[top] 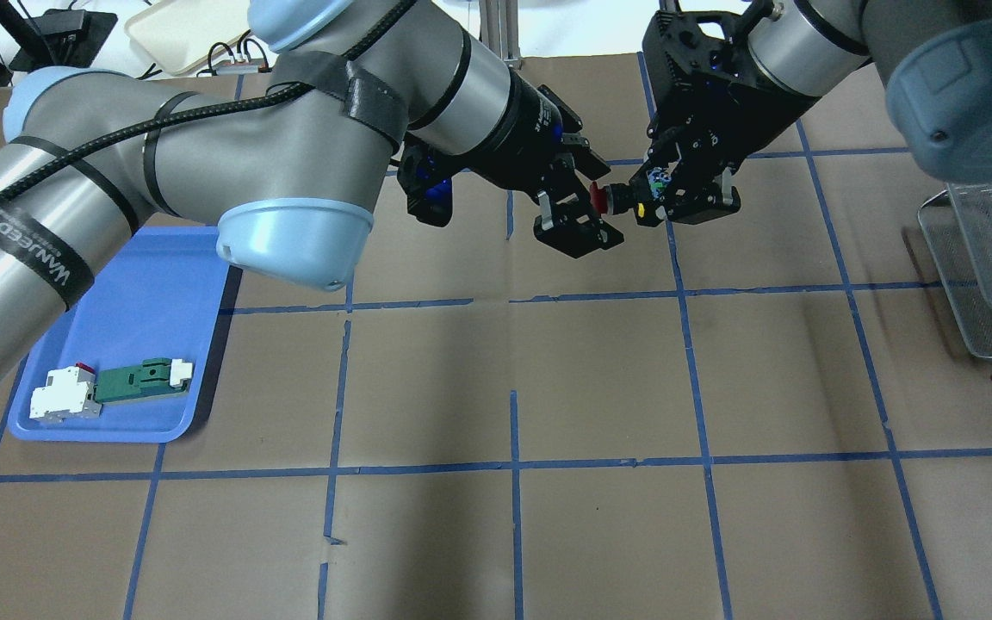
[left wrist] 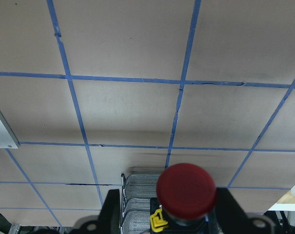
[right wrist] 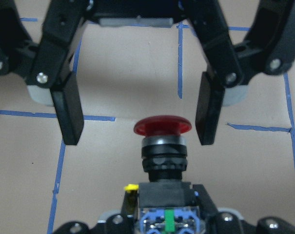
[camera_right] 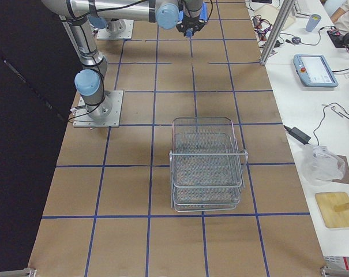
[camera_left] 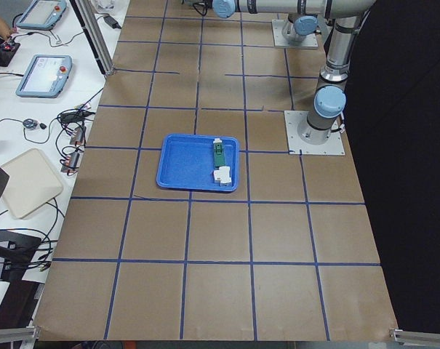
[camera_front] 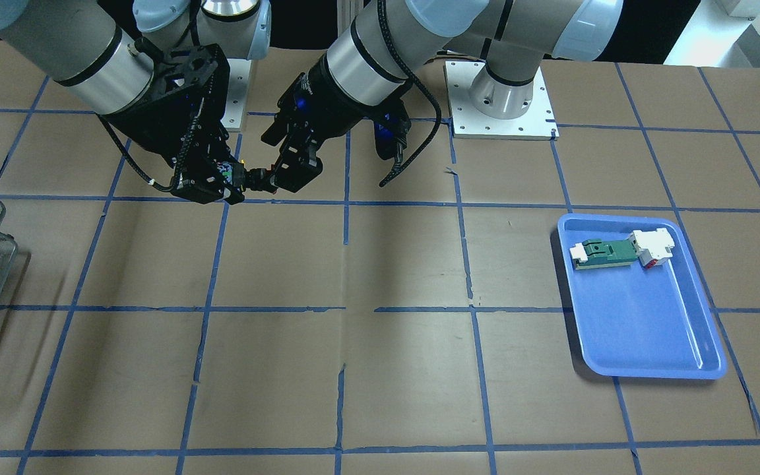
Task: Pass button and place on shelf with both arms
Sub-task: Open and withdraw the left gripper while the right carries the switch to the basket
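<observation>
Above the bench (top: 599, 379), the hand-over looks nearly done, while the shelf (top: 974, 284) at the right awaits. The right tool (top: 653, 198) is clamped on the button (right wrist: 163, 146) by its rear block, in mid-air; the left tool (right wrist: 138, 132) gapes, pads (right wrist: 68, 114) flanking the red head without touching. Carrying and placing remain.

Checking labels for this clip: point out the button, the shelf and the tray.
button (right wrist: 162, 126): right wrist view, on its red head.
shelf (camera_right: 206, 151): exterior right view, on the bare top-tier mesh.
tray (camera_front: 644, 323): front-facing view, on its bare floor.
</observation>
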Controlling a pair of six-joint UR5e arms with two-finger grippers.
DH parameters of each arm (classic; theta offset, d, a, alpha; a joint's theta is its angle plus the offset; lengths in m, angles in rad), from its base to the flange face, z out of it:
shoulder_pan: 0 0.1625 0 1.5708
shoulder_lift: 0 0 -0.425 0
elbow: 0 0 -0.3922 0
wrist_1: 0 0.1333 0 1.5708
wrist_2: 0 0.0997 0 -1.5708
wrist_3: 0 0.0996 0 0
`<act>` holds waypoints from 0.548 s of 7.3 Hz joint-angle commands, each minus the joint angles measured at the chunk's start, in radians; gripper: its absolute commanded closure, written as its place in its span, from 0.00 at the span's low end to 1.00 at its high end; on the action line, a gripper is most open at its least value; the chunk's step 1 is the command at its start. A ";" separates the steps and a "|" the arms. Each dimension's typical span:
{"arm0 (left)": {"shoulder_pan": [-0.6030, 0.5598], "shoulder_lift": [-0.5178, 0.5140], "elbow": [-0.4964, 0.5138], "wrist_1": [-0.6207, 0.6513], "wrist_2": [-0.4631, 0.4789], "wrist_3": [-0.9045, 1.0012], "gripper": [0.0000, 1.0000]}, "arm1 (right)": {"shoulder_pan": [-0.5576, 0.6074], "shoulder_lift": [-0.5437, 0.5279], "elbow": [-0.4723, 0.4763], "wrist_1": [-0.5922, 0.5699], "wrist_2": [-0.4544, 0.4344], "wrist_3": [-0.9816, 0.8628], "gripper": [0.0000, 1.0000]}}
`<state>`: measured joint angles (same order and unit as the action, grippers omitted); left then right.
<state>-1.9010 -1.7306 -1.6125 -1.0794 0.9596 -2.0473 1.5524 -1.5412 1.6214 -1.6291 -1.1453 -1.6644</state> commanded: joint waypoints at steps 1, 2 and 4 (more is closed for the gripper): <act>0.032 0.005 -0.003 -0.004 0.068 0.086 0.16 | -0.009 0.007 -0.002 0.000 -0.008 -0.012 0.75; 0.086 0.008 -0.001 -0.016 0.140 0.249 0.16 | -0.018 0.007 -0.002 -0.006 -0.014 -0.017 0.75; 0.228 0.026 -0.001 -0.122 0.186 0.560 0.16 | -0.094 0.007 -0.003 -0.008 -0.080 -0.067 0.77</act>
<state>-1.7600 -1.7160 -1.6145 -1.1297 1.1102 -1.6929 1.5112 -1.5346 1.6189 -1.6355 -1.1948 -1.6945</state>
